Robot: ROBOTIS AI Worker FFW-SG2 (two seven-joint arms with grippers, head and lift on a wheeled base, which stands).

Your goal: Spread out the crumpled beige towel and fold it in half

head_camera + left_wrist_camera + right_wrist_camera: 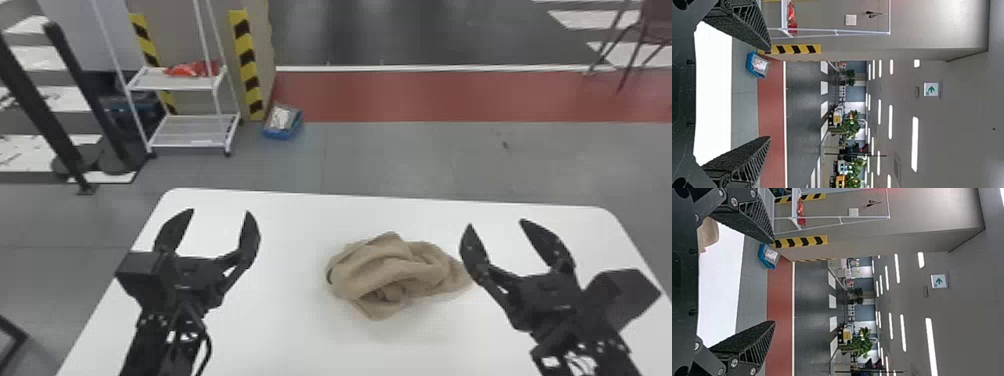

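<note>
On the white table (300, 330) lies 1 beige towel (400, 272), crumpled in a heap, between the 2 grippers. The left gripper (220, 215) is at the left side, its 2 fingers wide apart. The right gripper (495, 225) is near the towel, its 2 fingers also wide apart, with nothing between them.

In the head view the table (280, 340) is chopped off at the bottom, the chair (656, 22) and rack (172, 89) are cropped up top, and bits of the towel (400, 272) are kinda buried under its folds.
</note>
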